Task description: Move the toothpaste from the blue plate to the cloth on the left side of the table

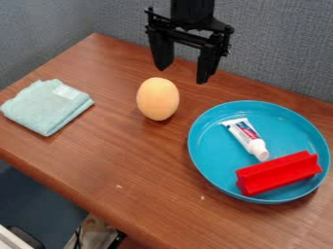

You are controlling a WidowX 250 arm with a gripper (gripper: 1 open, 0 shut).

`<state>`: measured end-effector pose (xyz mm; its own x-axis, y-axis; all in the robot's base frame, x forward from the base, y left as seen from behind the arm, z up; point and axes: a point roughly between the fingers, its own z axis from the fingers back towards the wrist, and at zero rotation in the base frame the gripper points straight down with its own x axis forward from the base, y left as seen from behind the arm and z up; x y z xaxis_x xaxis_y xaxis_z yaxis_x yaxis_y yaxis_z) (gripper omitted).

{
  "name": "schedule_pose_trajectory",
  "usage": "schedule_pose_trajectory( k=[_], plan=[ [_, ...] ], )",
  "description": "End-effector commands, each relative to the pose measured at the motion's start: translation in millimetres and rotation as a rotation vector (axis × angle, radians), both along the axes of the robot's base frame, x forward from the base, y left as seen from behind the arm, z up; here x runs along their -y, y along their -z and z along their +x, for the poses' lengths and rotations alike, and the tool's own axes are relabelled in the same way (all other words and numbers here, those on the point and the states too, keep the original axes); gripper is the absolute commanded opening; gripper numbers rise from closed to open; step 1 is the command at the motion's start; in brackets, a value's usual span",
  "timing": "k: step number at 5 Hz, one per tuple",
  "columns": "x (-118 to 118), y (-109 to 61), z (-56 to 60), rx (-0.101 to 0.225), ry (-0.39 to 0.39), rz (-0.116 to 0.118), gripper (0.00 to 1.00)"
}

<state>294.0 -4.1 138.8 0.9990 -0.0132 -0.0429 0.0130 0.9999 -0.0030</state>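
Camera view: blue plate [202, 173] holding toothpaste [244, 137] plus red block [278, 174], tool [185, 73] hanging wide open, nothing gripped.

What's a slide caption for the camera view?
White toothpaste tube and red block on round turquoise plate.

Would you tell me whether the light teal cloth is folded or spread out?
Folded: the cloth lies as a compact, layered square.

Black arm; black pincer [186, 62], two blocky fingers [208, 65].
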Motion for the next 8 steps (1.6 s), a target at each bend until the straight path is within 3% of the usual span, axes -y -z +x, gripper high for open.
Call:
schedule_pose_trajectory(
  k=[1,2,3,5,6,8],
  plan=[
    [2,5.9,-1.4,-0.017,-0.009,0.0,1.0],
    [15,12.3,-2.0,-0.022,-0.068,0.002,1.0],
    [41,19.2,-1.6,-0.003,-0.166,0.0,1.0],
    [96,38.8,-6.4,0.02,-0.417,0.016,1.0],
    [108,48.8,-10.1,0.047,-0.544,0.018,1.0],
    [109,71.7,-7.3,0.089,-0.761,0.023,1.0]
  ],
)
